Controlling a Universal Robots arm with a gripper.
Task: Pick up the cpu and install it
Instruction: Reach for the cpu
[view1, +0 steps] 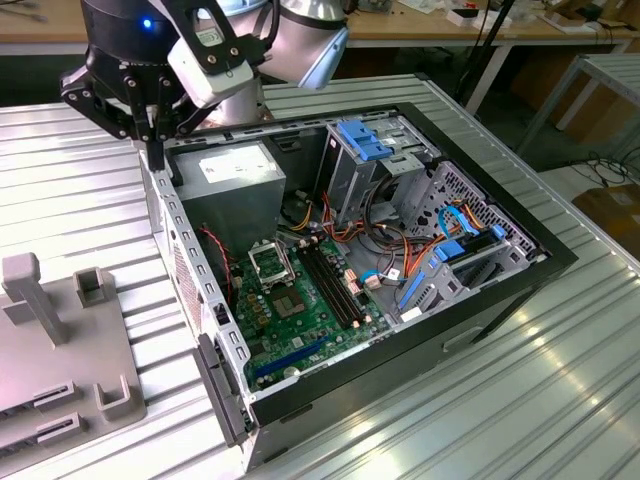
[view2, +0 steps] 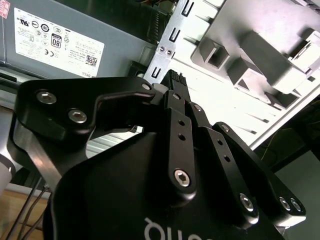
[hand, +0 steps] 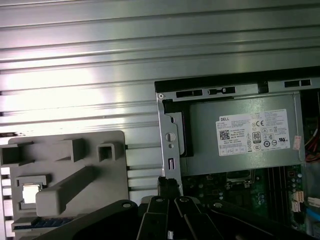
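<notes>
Cpu (hand: 30, 193) lies flat in a square recess of the grey holder (hand: 65, 150), its pale face catching the light in the first wrist view. The holder rests on the ribbed metal table (hand: 100, 50), just beside the open computer case (view1: 200, 280). In the exterior view the same grey holder (view1: 60, 350) is towards the exterior view's left of the case, with upright posts standing up from it.

The gripper (view1: 157, 140) hangs above the case's metal side wall, at the corner where the grey power supply (view1: 235, 175) sits. Its black fingers are drawn together into one narrow tip, and I see nothing held between them. In the second wrist view the gripper (view2: 172, 82) points at the perforated rim of the case, with the power supply (view2: 60, 45) on one side and the holder on the other. The first wrist view has the gripper (hand: 169, 186) poised over that same rim, well apart from the chip.

Inside the case lies the green motherboard (view1: 300, 310), and on it is the black square socket (view1: 268, 262) with its metal frame, just below the power supply. Bundles of orange, red and blue cables run through the far half of the case, among drive cages with blue plastic clips.
</notes>
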